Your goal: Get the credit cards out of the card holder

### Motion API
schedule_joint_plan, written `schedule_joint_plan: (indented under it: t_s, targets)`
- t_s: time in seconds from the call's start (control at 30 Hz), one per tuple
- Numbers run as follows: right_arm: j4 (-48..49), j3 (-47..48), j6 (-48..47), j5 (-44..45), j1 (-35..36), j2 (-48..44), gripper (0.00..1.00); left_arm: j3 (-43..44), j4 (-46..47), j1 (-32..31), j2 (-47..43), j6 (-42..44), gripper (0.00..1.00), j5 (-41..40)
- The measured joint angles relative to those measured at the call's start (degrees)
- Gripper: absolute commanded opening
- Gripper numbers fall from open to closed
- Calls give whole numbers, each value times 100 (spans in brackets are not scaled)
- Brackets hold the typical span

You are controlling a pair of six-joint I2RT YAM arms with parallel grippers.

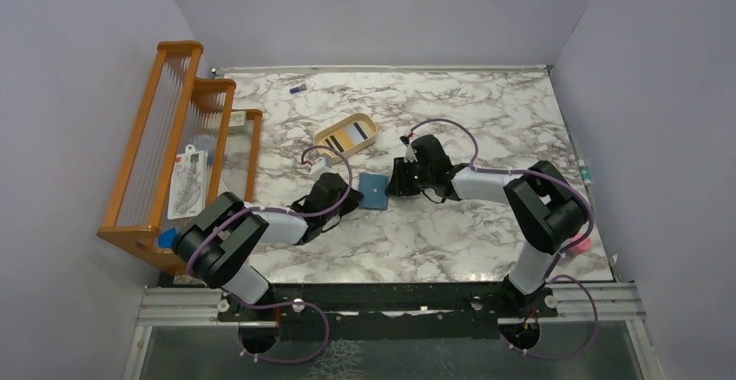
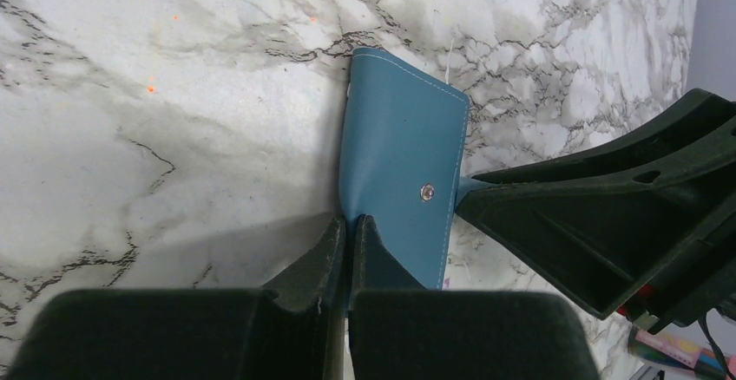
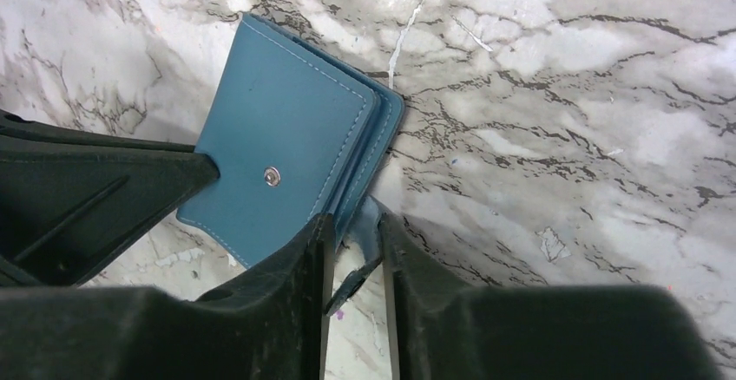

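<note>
Card holder (image 1: 374, 192) lies folded shut on the marble surface (image 1: 451, 232), near the middle, between my two pincers. Left pincer (image 2: 351, 226): fingers all but together, clamped on the holder's left edge. Right pincer (image 3: 354, 224): fingers narrowly apart at the holder's right edge, with the blue snap tab (image 2: 466, 187) entering between them; I cannot tell whether they bite. Snap stud (image 3: 272, 176) faces up. Pockets are hidden by the fold. From overhead, both pincer tips are too small to judge.
</note>
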Motion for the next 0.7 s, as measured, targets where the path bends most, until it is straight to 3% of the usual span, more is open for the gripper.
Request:
schedule_joint_plan:
  t_s: [0.17, 0.27, 0.5, 0.6, 0.7]
  targets:
    - [0, 7, -7, 87, -2, 39, 2, 15, 0, -7, 20, -2, 0, 2]
    - [-2, 4, -9, 129, -2, 50, 1, 15, 0, -7, 20, 2, 1, 2]
    - [-2, 4, -11, 151, -2, 50, 1, 79, 13, -4, 98, 129, 56, 81]
    - [-7, 4, -20, 210, 0, 48, 1, 192, 70, -17, 105, 164, 69, 203]
    - [-55, 4, -79, 326, 0, 4, 1, 236, 131, -31, 98, 227, 75, 291]
